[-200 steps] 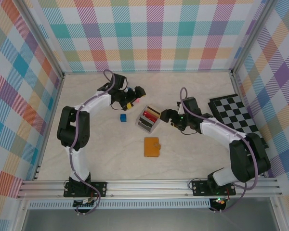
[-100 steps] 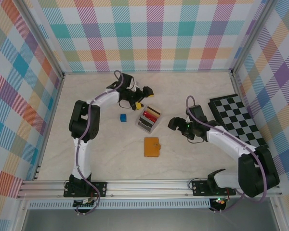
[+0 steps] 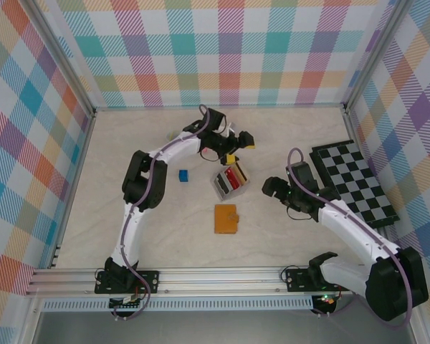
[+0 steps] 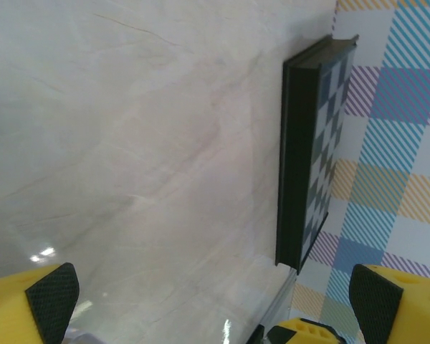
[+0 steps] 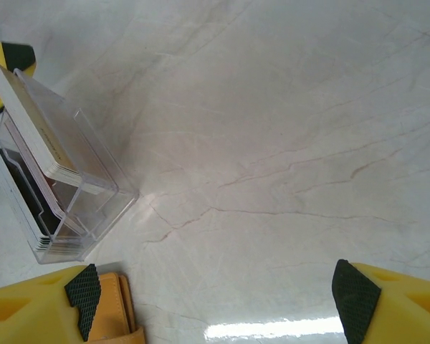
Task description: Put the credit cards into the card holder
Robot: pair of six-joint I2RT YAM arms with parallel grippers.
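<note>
the left gripper [image 3: 238,150] is seen with its yellow jaws spread wide and nothing between them; in the left wrist view [image 4: 215,297] table [image 4: 129,143] lies between the two pads, with the other gripper's yellow-and-black finger at the bottom edge and the chequered board [image 4: 308,150] beyond at 2 o'clock. in the top view one of its fingers is placed just beside the far edge of a clear box [image 3: 229,181], at 12 o'clock of that box; whether it touches cannot be told. the same yellow finger [image 5: 7,61] is caught at the upper left of the right wrist view, next to the box's corner.

the right gripper [image 3: 267,188] is likewise held open and empty, near the box at its 3 o'clock but apart from it. in its wrist view [image 5: 215,304] the padded fingertips are set wide apart over bare table.

the credit cards [image 3: 231,179] are stood on edge inside the clear box [image 5: 64,193], a pale stack [image 5: 32,125] against one wall and dark ones in the next compartment; a red one is seen from above.

the card holder [image 3: 226,218] is laid flat and closed at 6 o'clock of the box, near it but apart; its orange edge [image 5: 118,308] is seen beside the right gripper's left finger. a blue cube [image 3: 183,175] is set at 9 o'clock of the box. the board [image 3: 355,179] is laid at 3 o'clock of the right gripper.
</note>
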